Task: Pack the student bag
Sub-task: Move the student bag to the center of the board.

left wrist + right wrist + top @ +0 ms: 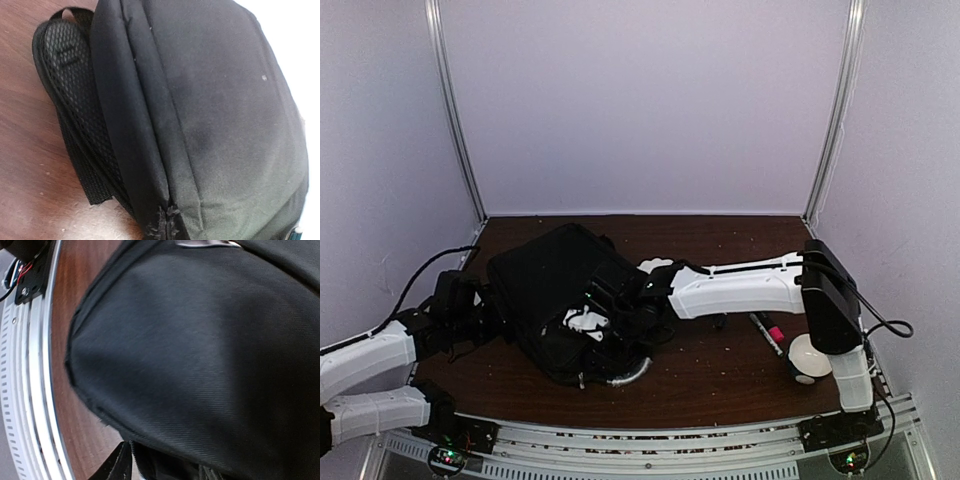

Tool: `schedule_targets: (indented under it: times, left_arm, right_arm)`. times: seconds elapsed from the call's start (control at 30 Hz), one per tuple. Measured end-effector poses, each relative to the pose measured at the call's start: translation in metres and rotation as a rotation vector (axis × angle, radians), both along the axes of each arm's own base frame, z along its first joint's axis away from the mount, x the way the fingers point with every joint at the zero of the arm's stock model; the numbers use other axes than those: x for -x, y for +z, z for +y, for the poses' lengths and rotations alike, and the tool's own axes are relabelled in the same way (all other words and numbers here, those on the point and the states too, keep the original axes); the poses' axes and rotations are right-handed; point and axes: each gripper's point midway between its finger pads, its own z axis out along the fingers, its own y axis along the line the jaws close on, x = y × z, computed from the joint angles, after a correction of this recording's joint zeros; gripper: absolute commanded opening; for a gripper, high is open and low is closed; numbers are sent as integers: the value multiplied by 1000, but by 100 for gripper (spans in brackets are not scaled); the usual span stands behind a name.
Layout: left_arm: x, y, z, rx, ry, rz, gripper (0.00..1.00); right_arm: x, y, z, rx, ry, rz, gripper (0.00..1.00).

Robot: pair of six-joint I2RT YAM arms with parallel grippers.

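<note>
Though seeing little, judged the black backpack [545, 280], slumped on the table [720, 385], soft and light; favoured gripping its silvery-grey handle [632, 374]. Could not tell left pincer [488, 322] or right pincer [615, 325] open or closed.

No readable text, no labels, no brands, no numbers anywhere

Brown wooden table [720, 375], pale lilac walls [640, 100]

Beside my white-and-black right arm [735, 290], the backpack [545, 285] is plain black with a black diamond-mesh strap [70, 60] and a silvery handle [632, 374], on a reddish-brown wood-grain desk [720, 378] with a pink-banded marker [773, 333].
</note>
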Motion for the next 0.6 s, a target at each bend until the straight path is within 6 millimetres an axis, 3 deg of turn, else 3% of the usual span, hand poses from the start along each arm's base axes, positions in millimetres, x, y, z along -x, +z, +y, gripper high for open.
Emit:
schedule_targets:
  times: [0.2, 0.27, 0.33, 0.47, 0.6]
  left_arm:
    - [16, 14, 23, 21, 93, -69, 1]
    - [23, 14, 31, 26, 123, -80, 29]
    - [30, 11, 37, 21, 140, -77, 43]
    - [36, 6, 40, -2, 131, -53, 49]
    - [41, 12, 40, -65, 78, -27, 50]
  right_arm:
    - [-39, 13, 16, -25, -39, -24, 47]
    - [-54, 18, 23, -41, -55, -38, 47]
    - [-69, 22, 27, -57, -74, -52, 47]
    - [-85, 25, 20, -63, -105, -62, 47]
    - [-77, 10, -14, -13, -130, -36, 47]
